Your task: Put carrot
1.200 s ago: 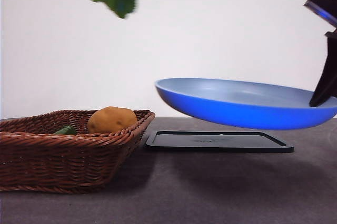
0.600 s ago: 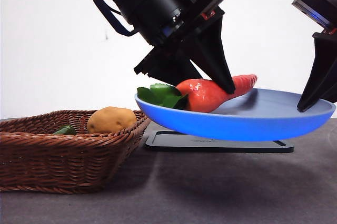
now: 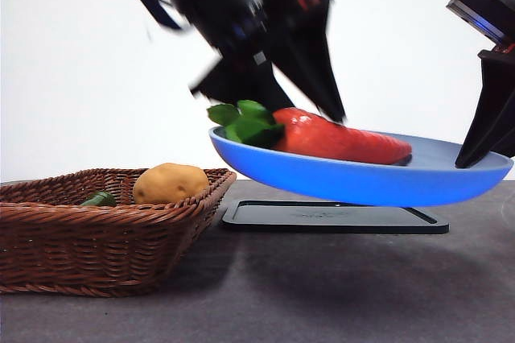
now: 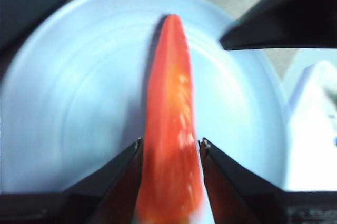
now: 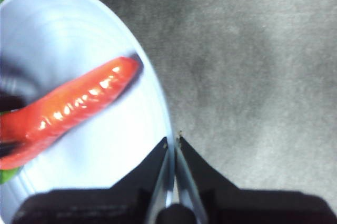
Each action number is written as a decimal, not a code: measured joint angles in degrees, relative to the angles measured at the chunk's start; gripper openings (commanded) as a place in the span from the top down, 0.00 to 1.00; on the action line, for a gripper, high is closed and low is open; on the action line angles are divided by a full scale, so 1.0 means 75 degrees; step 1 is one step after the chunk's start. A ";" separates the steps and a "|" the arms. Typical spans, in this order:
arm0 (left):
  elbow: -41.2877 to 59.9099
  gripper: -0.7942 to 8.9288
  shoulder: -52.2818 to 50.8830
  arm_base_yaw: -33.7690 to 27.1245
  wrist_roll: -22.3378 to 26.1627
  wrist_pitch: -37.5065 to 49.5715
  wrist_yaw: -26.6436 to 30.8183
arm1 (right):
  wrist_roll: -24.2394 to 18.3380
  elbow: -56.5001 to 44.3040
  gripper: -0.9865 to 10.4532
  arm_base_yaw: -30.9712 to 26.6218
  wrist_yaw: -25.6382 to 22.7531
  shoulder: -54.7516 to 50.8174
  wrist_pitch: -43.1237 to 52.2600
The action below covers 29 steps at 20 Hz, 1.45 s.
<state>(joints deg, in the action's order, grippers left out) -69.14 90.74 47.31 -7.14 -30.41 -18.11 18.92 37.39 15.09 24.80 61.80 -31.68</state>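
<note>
2 parted fingers of the left hand [image 4: 169, 145] flank the carrot [image 4: 169, 145], gripping nothing.

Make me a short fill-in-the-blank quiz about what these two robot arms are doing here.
1. The carrot lies in the blue ____.
2. The right tool pinches the plate by its ____.
3. The potato sits in the wicker ____.
4. The left tool has one finger on each side of the ____.

Missing words: plate; rim; basket; carrot
</note>
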 measured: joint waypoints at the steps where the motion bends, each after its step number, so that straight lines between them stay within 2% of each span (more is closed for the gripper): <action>1: 0.0000 0.72 -0.0425 -0.0041 0.0000 -0.0181 0.0134 | 0.0000 0.0017 0.91 0.0000 -0.0090 0.0047 -0.0006; 7: 0.0000 0.72 -0.2527 -0.0300 0.0085 -0.1274 0.1507 | -0.0085 0.1189 0.91 -0.0184 -0.0560 0.1309 -0.0003; 13: 0.0000 0.72 -0.4328 -0.0574 0.0125 -0.2366 0.3121 | -0.0434 0.3459 0.91 -0.0901 -0.0647 0.3885 0.0029; 16: 0.0000 0.72 -0.4983 -0.0595 0.0149 -0.2614 0.3646 | -0.0452 0.4453 0.91 -0.1122 -0.0632 0.5068 0.0093; 22: 0.0000 0.72 -0.5281 -0.0606 0.0146 -0.2815 0.3800 | -0.0417 0.5158 0.91 -0.1122 -0.0571 0.6610 0.0676; 27: 0.0000 0.72 -0.5251 -0.0606 0.0146 -0.2806 0.3797 | -0.0417 0.5173 0.78 -0.1125 -0.0525 0.6668 0.0813; 29: 0.0000 0.72 -0.5251 -0.0606 0.0146 -0.2792 0.3800 | -0.0417 0.5173 0.76 -0.1122 -0.0516 0.6668 0.0816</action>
<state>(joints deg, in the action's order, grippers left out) -69.14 51.35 42.76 -6.04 -51.35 10.39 15.79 76.18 6.68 20.93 111.81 -25.56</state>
